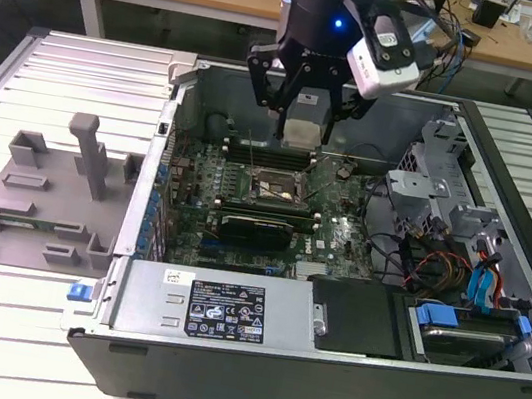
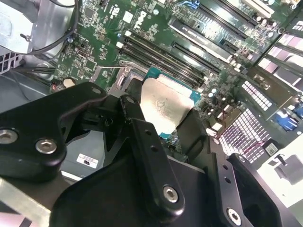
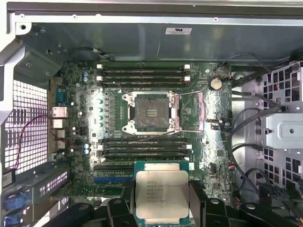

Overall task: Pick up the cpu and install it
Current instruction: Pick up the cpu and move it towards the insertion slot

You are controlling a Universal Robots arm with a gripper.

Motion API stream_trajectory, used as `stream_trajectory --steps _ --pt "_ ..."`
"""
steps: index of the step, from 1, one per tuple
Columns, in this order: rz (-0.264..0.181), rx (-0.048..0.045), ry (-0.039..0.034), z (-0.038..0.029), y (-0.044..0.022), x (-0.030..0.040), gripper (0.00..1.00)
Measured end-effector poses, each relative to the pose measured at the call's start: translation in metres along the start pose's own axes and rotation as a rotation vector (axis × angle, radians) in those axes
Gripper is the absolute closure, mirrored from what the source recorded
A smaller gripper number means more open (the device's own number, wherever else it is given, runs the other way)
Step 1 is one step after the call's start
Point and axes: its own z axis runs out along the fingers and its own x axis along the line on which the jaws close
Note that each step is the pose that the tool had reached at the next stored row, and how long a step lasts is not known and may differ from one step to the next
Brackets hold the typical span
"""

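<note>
My gripper [image 1: 305, 115] hangs inside the open computer case, shut on the cpu [image 1: 302, 129]. In both wrist views the cpu [image 3: 162, 195] [image 2: 165, 106] shows its silvery metal top and teal rim, pinched at two opposite edges between the black fingers [image 3: 196, 203]. The open motherboard socket [image 3: 151, 112] has a silver frame and a bare pin field, with its load plate swung aside. In the exterior view the socket [image 1: 278, 189] lies below the held cpu, a little nearer the camera. The cpu is held level, clear above the board.
Memory slots [image 3: 142, 73] flank the socket on two sides. Black cables [image 3: 246, 137] and a metal drive cage [image 1: 432, 175] stand at the exterior view's right. The case wall [image 1: 165, 133] rises at the left. A grey plastic fixture [image 1: 45, 185] lies on the slatted table outside the case.
</note>
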Motion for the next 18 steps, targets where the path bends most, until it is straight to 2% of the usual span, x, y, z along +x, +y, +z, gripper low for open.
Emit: stream_trajectory --steps 5,10,18 --pt "0.000 0.0001 0.0000 0.0052 0.0071 0.0013 0.46" --pt "0.000 0.0001 0.0000 0.0100 0.0104 0.0021 0.46" --pt "0.000 0.0002 0.0000 0.0183 0.0202 0.0052 0.46"
